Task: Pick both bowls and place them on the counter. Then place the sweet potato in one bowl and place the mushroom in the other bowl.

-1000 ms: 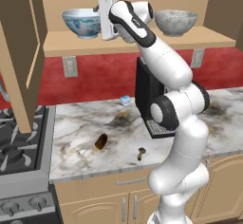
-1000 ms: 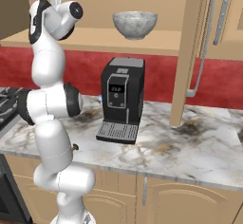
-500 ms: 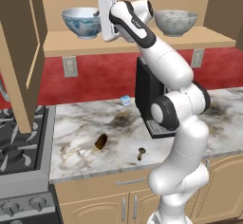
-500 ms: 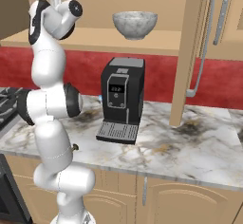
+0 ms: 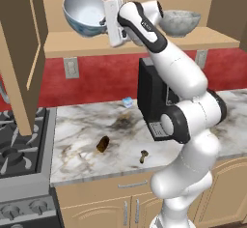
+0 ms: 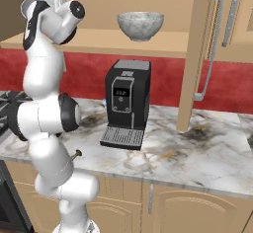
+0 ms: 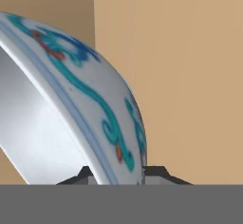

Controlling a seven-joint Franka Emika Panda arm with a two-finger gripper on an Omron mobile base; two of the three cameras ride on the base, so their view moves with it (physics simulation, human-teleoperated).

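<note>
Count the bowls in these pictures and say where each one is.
2. The patterned bowl is tilted above the shelf's left end, in the hand. The grey bowl stands on the shelf's right part.

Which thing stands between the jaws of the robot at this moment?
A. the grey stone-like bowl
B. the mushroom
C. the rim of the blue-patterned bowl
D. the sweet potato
C: in the hand view the wall of the blue-patterned bowl passes between the two fingertips, tilted up from the shelf.
</note>
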